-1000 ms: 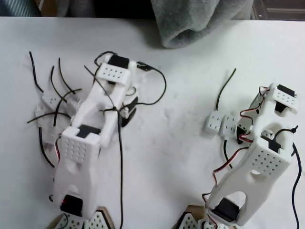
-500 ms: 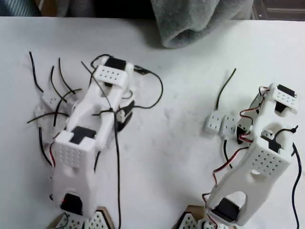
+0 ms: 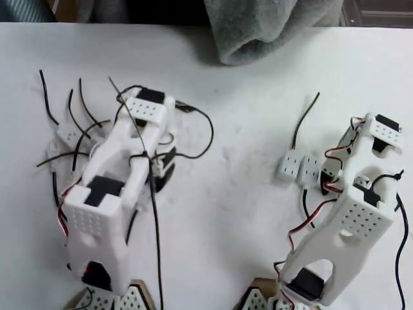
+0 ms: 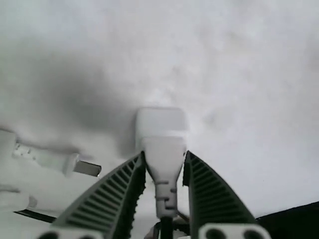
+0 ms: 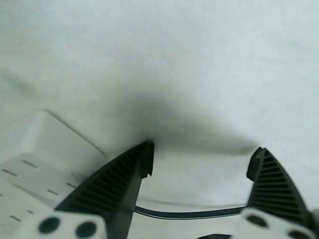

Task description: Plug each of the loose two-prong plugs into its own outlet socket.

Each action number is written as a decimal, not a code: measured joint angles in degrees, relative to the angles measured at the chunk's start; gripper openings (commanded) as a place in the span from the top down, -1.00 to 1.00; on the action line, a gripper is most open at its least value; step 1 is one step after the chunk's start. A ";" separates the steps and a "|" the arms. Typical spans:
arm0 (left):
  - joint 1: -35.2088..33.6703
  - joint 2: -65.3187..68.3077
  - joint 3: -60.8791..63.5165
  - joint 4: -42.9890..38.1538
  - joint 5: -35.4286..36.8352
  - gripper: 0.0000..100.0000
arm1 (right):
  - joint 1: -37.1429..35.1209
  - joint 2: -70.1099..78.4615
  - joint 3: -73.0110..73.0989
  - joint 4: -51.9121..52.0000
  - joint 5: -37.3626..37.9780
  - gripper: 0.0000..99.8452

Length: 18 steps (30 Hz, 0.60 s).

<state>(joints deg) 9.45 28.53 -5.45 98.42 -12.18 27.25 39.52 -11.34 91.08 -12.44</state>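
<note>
Left arm [image 3: 122, 161] drew back | left jaws clamp plug [image 4: 163, 149] between them | right jaws open

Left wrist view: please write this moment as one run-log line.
left gripper: shut on plug | right gripper: open, beside outlet block

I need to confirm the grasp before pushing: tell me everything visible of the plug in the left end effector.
The plug is white, smooth plastic by its look, with a ribbed strain relief and a black cord at its rear. The left end effector is shut on it, dark ribbed fingers pressing both sides. Its front meets a squarish white block; its prongs are hidden.
</note>
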 measured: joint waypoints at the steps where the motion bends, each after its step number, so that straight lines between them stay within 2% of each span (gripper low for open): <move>1: 0.00 0.09 -0.26 0.09 1.23 0.73 | 0.00 0.00 0.00 0.00 0.00 0.37; 4: 0.00 0.09 -0.35 0.00 3.60 0.73 | 0.00 0.00 0.00 0.00 0.00 0.37; 13: 0.00 0.18 -2.02 0.09 4.04 0.72 | 0.00 0.00 0.00 -0.18 0.00 0.37; 18: -0.44 -2.02 -1.14 0.88 2.90 0.62 | 0.00 0.00 0.00 -0.26 0.00 0.37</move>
<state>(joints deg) 9.01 26.51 -6.59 99.30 -9.27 27.25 39.52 -11.34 90.81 -12.44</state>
